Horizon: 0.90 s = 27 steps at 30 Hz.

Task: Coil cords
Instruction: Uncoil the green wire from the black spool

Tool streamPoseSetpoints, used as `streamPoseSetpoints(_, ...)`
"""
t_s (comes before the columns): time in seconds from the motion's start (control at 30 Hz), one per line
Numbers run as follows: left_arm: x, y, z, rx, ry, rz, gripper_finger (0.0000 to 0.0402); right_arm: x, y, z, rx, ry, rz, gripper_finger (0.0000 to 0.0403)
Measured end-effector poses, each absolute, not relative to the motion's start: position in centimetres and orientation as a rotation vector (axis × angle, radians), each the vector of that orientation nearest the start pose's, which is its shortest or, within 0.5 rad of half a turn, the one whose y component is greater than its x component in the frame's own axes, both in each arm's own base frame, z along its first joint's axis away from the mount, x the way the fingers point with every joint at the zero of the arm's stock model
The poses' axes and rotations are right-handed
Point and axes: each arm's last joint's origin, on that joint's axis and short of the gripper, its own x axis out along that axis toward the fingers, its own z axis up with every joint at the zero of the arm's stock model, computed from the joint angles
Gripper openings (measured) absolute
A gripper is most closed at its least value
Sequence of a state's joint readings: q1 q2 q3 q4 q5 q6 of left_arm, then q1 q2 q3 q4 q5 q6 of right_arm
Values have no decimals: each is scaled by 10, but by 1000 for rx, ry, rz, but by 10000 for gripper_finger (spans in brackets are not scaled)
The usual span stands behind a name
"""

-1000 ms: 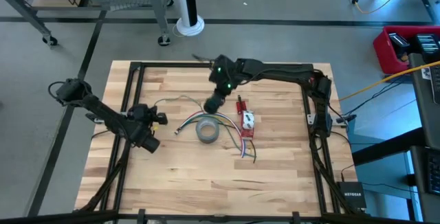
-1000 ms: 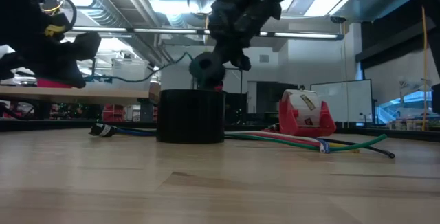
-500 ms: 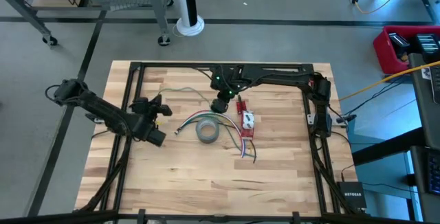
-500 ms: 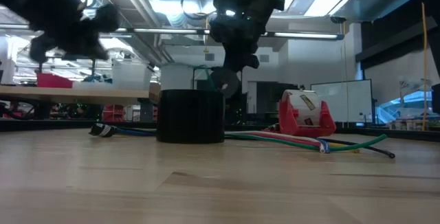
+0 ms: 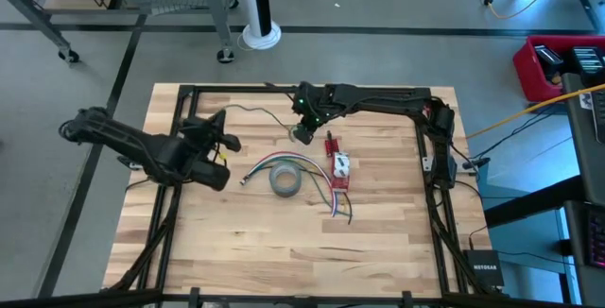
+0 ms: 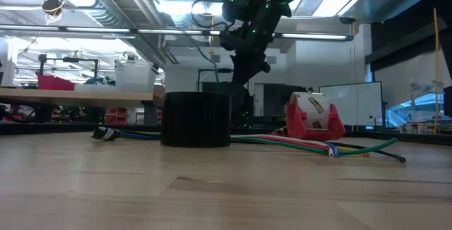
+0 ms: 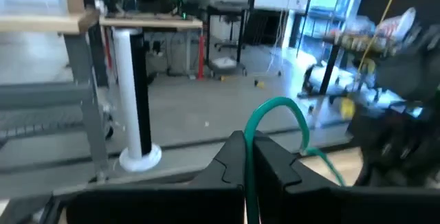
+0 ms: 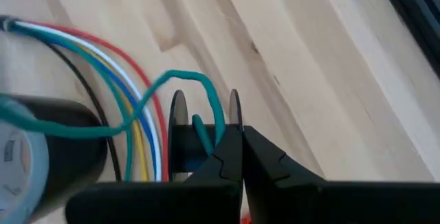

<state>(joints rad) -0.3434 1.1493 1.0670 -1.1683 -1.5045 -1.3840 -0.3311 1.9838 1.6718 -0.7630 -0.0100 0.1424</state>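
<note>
1. Progress looks early to me: the green cord (image 5: pixel 253 111) hangs in a loose arc above the table (image 5: pixel 255 251), strung between my two grippers and not yet wound into any ring.
2. My left gripper (image 5: pixel 219 125) is raised over the left part of the table, jaws closed on one end of the cord; its wrist view shows the green strand (image 7: pixel 275 110) pinched between the dark fingers and looping upward.
3. My right gripper (image 5: pixel 302 133) sits near the far middle of the table, just beyond the grey tape roll (image 5: pixel 285 179), jaws clamped on the other end, where the cord (image 8: pixel 196 107) kinks into a small bend right at the fingertips.
4. Still left, as I judge it: bring the ends together, wrap the length into turns, and lay the ring down.
5. A second bundle of coloured wires (image 5: pixel 321 178) lies flat on the table, running past the tape roll toward the red tape dispenser (image 5: pixel 337 164); it is curved around the roll, uncoiled and untouched.
6. The held cord is thin, smooth-jacketed and springy enough to hold a curve in the air.
7. The table is pale butcher-block wood with visible grain. The tape roll is a squat, matte cylinder. The dispenser is hard red plastic with a white label.
</note>
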Motion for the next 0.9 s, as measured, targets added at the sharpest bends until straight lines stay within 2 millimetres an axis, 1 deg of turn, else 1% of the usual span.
streamPoseSetpoints(0.1,185,-39,333,-141,-32,1190,0,403,-144,241,323,1011,-383,1)
streamPoseSetpoints(0.27,198,-53,345,-132,-22,1128,0,407,-157,233,337,972,-409,1)
streamPoseSetpoints(0.4,210,-67,354,-144,-14,1055,0,412,-172,234,383,864,-449,1)
streamPoseSetpoints(0.5,217,-78,358,-153,-2,987,0,415,-183,240,397,754,-469,1)
streamPoseSetpoints(0.7,237,-98,356,-148,35,842,0,415,-203,249,443,615,-507,1)
streamPoseSetpoints(0.8,249,-110,350,-131,62,762,0,412,-210,249,483,602,-511,1)
streamPoseSetpoints(0.9,259,-119,340,-110,92,705,0,410,-218,252,512,552,-527,1)
